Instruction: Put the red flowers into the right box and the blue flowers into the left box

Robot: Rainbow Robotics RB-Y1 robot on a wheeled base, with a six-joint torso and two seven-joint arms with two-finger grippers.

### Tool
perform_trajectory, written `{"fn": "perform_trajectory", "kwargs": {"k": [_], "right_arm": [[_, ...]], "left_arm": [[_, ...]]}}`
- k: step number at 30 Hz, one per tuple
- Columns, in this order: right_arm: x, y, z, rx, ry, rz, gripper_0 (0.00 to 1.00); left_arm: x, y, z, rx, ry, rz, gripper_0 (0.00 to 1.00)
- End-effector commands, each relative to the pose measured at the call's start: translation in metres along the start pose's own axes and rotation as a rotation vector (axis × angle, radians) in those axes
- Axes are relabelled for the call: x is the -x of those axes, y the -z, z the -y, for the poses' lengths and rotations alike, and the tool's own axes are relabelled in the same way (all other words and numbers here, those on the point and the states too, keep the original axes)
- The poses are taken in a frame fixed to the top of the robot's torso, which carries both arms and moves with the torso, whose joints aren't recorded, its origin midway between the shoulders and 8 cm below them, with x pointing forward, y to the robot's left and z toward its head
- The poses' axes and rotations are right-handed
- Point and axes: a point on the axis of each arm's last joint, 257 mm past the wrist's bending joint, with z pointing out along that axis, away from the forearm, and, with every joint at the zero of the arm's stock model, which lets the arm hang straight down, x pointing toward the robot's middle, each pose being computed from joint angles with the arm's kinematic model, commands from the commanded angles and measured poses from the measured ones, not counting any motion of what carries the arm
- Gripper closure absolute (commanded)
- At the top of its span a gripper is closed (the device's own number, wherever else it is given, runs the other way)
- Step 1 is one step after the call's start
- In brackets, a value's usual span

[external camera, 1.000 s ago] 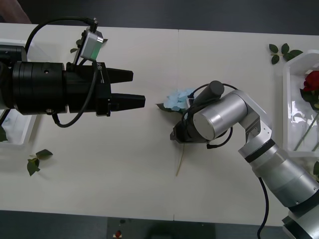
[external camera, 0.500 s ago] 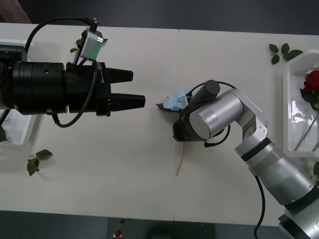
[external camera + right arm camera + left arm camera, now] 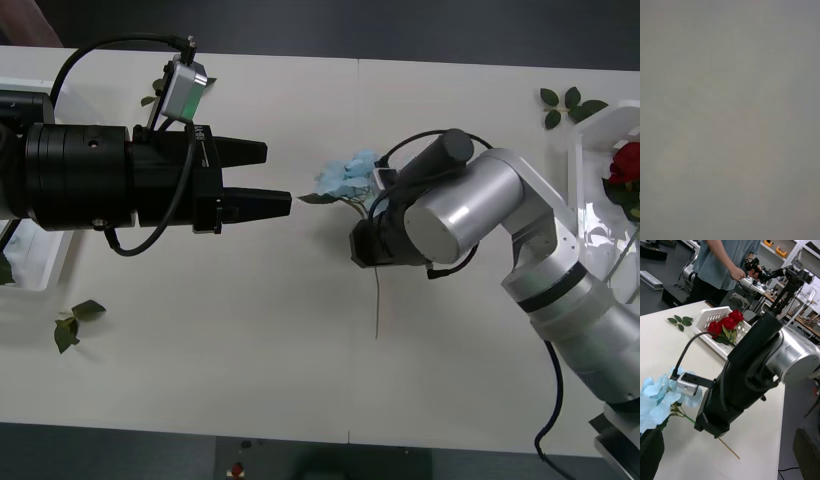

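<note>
Although the right wrist view is a featureless grey blur, the other two views show the scene.

Hidden: the right gripper (image 3: 362, 244) is down over the stem of the blue flower (image 3: 345, 176); its wrist and silver arm cover the fingertips, so I cannot tell whether they clamp the stem or merely stand around it. The left box (image 3: 40, 262) is mostly behind the left arm's black body, with just a corner visible. The right box (image 3: 578, 180) is cut off at the front view's right edge.

Blue flower: near the table's middle, between the two grippers; the pale bloom points away from the robot and slightly left, and the thin stem (image 3: 377, 300) runs back toward the robot, its long axis nearly front to back.

Red flowers (image 3: 725, 324): lying together in the right box, blooms at its far end.

Left gripper (image 3: 272, 178): above the table, left of the blue flower and apart from it, its two black fingers parted with nothing between them.

Surface: a white table (image 3: 250, 350) with loose leaf sprigs (image 3: 72, 322) near the left box and more leaves (image 3: 567, 104) beside the right box.

Room: a workshop with benches, shelves and equipment beyond the table.
</note>
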Motion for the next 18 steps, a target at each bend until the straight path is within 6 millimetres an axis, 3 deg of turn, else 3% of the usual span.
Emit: {"fn": "perform_trajectory", "kwargs": {"k": [1, 10, 14, 18], "right_arm": [[0.039, 0.052, -0.009, 0.080, 0.028, 0.107, 1.00], [0.077, 0.127, -0.023, 0.304, 0.224, 0.259, 1.00], [0.095, 0.169, -0.039, 0.490, 0.291, 0.368, 1.00], [0.103, 0.196, -0.055, 0.645, 0.316, 0.445, 1.00]], "left_arm": [[0.010, 0.004, 0.003, -0.002, -0.045, 0.015, 0.00], [0.010, 0.004, 0.003, -0.002, -0.045, 0.015, 0.00], [0.010, 0.004, 0.003, -0.002, -0.045, 0.015, 0.00], [0.010, 0.004, 0.003, -0.002, -0.045, 0.015, 0.00]]}}
